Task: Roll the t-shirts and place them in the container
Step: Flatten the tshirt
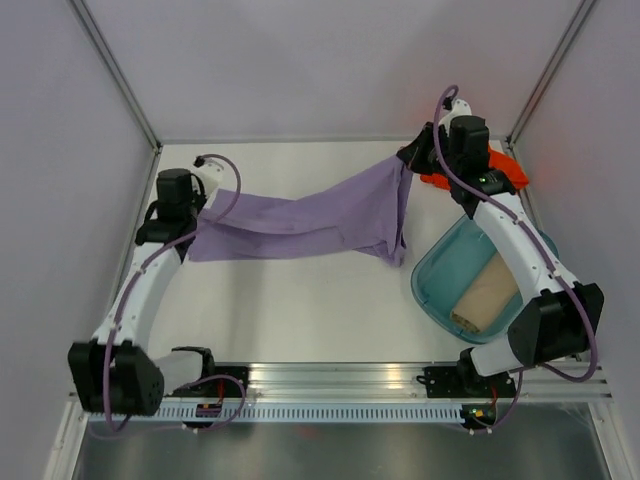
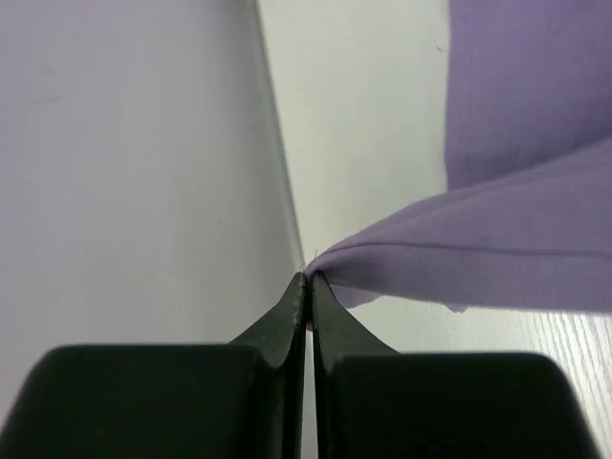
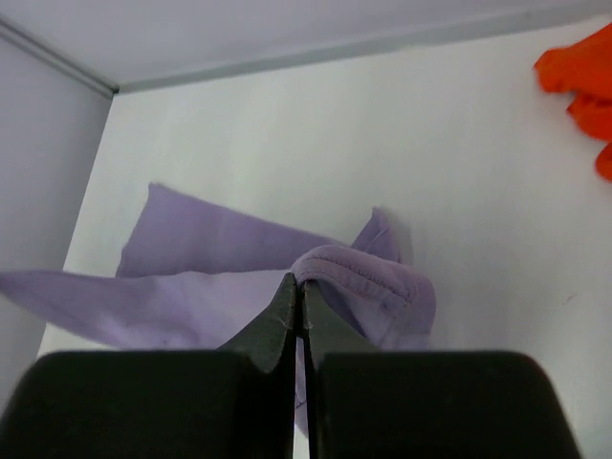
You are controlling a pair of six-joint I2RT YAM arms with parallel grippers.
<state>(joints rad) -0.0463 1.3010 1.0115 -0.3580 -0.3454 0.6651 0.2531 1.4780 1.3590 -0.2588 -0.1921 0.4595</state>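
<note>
Left hand (image 2: pixel 308 279) and right hand (image 3: pixel 298 282) clamped tight on lavender t-shirt (image 1: pixel 300 222), sagging limp between them: light, soft; hemmed edges likely grip best

Top view looks down from above and behind — wrist views sit close, low, all sharing the lavender t-shirt (image 1: pixel 300 225).

Orange-red t-shirt (image 1: pixel 508 168) mostly hidden behind right arm (image 1: pixel 515 235).
</note>
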